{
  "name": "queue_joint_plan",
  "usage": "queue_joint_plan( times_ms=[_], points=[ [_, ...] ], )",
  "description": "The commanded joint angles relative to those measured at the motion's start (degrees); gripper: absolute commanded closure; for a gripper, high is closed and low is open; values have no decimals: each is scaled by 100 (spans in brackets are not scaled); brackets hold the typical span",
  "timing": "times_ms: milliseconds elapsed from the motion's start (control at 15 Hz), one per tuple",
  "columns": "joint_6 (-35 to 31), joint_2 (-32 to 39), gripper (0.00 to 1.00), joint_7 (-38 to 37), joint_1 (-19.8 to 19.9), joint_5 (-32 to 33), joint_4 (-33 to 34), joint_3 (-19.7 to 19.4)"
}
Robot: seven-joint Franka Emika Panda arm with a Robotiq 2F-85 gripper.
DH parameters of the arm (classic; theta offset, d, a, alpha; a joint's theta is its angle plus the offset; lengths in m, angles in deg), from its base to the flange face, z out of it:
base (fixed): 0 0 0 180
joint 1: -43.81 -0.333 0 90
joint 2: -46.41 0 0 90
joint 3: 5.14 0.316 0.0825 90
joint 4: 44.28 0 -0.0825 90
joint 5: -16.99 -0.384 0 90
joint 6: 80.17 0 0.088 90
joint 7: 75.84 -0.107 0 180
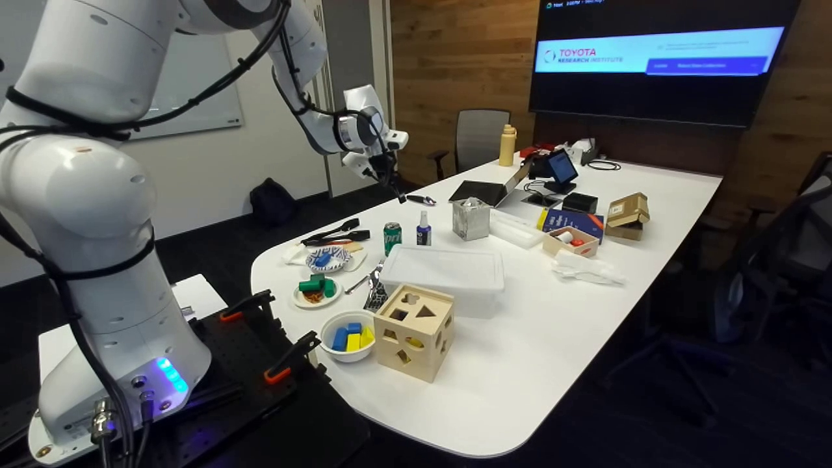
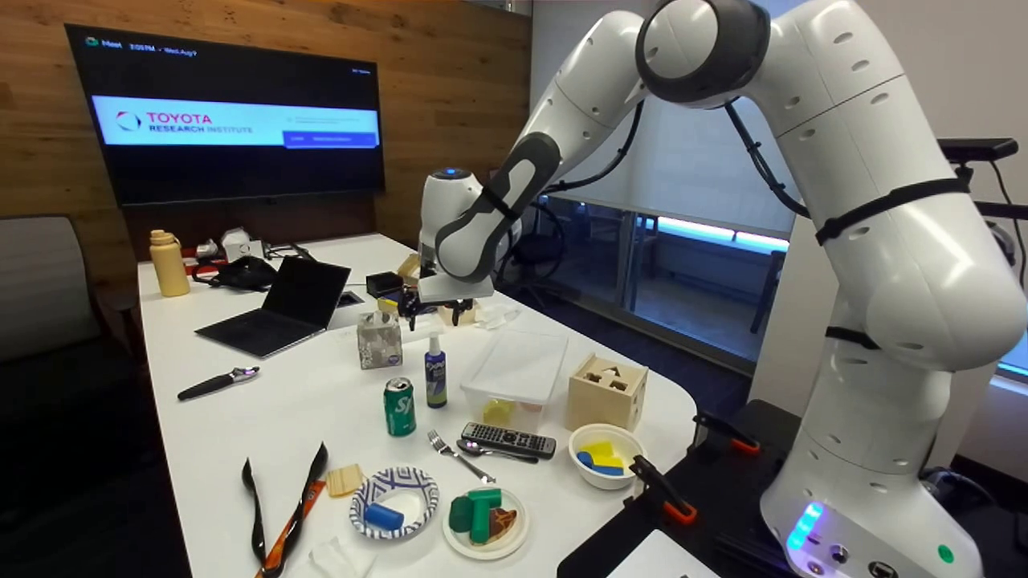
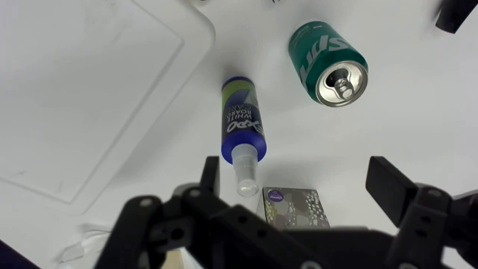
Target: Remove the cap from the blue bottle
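Note:
The blue bottle [image 1: 424, 234] stands upright on the white table, and it also shows in an exterior view [image 2: 435, 379] and in the wrist view [image 3: 242, 116]. Its clear cap [image 3: 245, 170] is on its top; it also shows in an exterior view [image 2: 434, 345]. My gripper [image 3: 293, 173] is open with nothing between its fingers. In the wrist view the cap's tip lies just inside the left finger, farther from the right one. In an exterior view the gripper [image 2: 434, 315] hangs above the table, beyond the bottle and higher than it, apart from it.
A green can [image 2: 399, 407] stands beside the bottle. A tissue box [image 2: 379, 340] stands behind it. A lidded white container [image 2: 516, 369] and the wooden shape-sorter box [image 2: 606, 393] are on its other side. A fork [image 2: 460, 456], remote [image 2: 508, 439] and plates lie nearer the robot.

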Motion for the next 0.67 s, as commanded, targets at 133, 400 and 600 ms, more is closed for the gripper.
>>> queue_joint_plan(
  times_ms=[133, 400, 600],
  points=[
    [-239, 708, 0, 143, -239, -423, 789, -381],
    [-219, 1060, 0, 139, -345, -534, 1169, -577],
    [-242, 1275, 0, 92, -433, -552, 1387, -778]
  ],
)
